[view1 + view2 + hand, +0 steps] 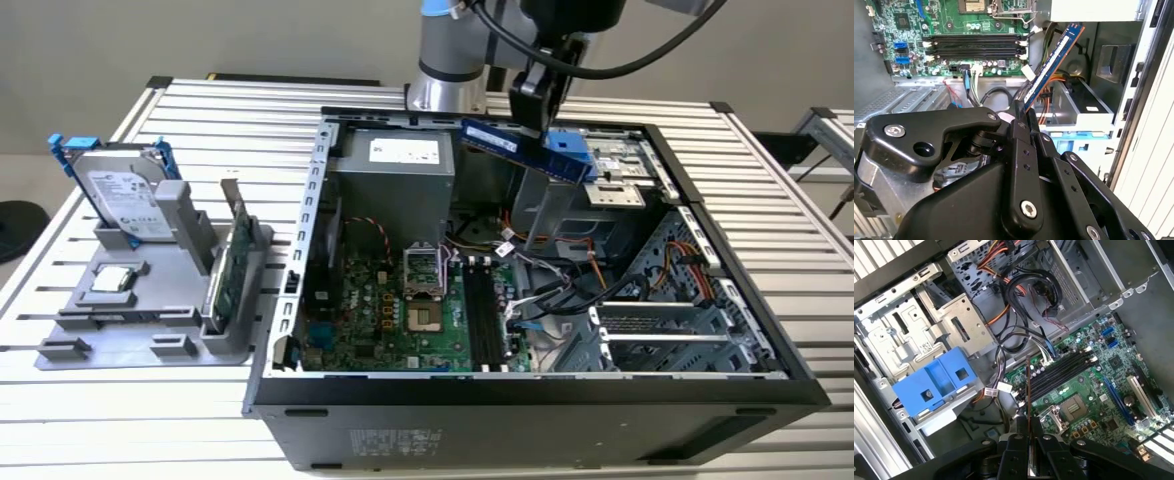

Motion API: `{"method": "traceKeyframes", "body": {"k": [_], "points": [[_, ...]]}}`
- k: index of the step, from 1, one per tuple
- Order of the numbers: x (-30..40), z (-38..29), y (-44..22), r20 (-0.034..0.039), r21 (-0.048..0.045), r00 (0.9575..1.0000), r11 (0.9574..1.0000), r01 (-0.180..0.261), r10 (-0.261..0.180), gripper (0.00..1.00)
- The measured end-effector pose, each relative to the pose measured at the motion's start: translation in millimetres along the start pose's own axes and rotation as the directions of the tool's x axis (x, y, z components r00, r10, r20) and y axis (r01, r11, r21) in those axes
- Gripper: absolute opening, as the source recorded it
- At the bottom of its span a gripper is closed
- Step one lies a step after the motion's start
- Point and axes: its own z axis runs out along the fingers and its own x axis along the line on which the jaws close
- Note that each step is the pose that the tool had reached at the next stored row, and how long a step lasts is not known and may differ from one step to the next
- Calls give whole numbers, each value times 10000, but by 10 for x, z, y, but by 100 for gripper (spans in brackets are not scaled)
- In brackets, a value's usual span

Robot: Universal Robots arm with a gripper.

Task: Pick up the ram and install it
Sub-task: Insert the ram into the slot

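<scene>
Now gripping the ram between closed fingers of the gripper, high over the far part of the open case. Held tilted in the exterior view, lower end toward that view's right. Seen edge-on in the first wrist view, above the black slots on the motherboard, clear of them, with a blue bracket nearby. Off to the exterior view's left, on a grey stand: hard drive and green card, both upright.
</scene>
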Motion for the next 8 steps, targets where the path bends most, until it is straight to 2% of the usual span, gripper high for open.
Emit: {"method": "traceKeyframes", "body": {"k": [8], "points": [[0,1,0,17,17,9987,9987,-507,507,0]]}}
